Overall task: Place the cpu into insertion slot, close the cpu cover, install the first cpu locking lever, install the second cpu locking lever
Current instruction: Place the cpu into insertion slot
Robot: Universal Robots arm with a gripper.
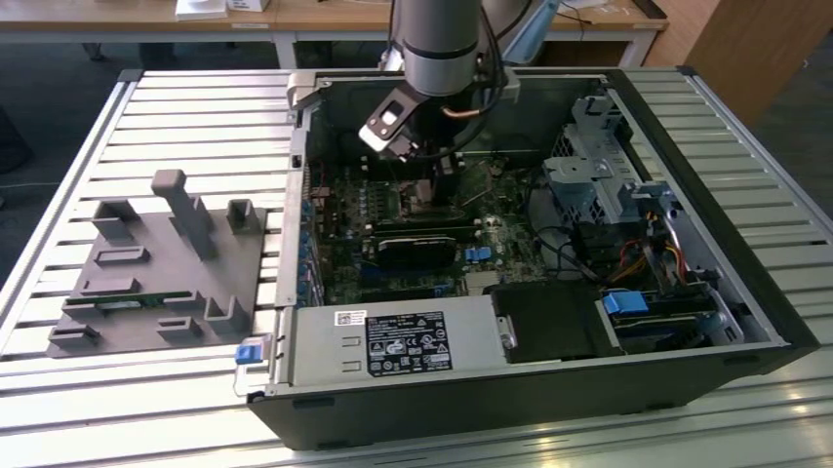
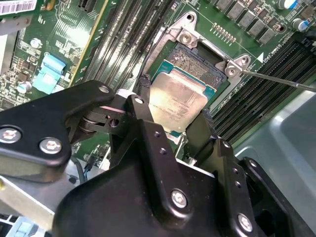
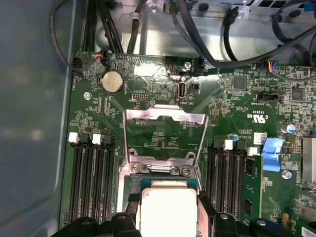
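Second wrist view: gripper (image 2: 175, 102) is clamped on the cpu (image 2: 178, 94), fingers on two opposite edges. Cpu sits over the insertion slot (image 2: 195, 61); can't tell if it's fully seated. Slot's far edge and part of its dark centre are exposed. Thin locking lever (image 2: 276, 79) is swung out over the memory slots (image 2: 256, 98), clear of the rim. First wrist view: cpu cover (image 3: 165, 114) is hinged open just beyond the slot. Memory slots flank it closely on both sides, so it's tight there. Exterior view: arm (image 1: 436, 39) reaches down into the open case (image 1: 521, 400), with free room above.
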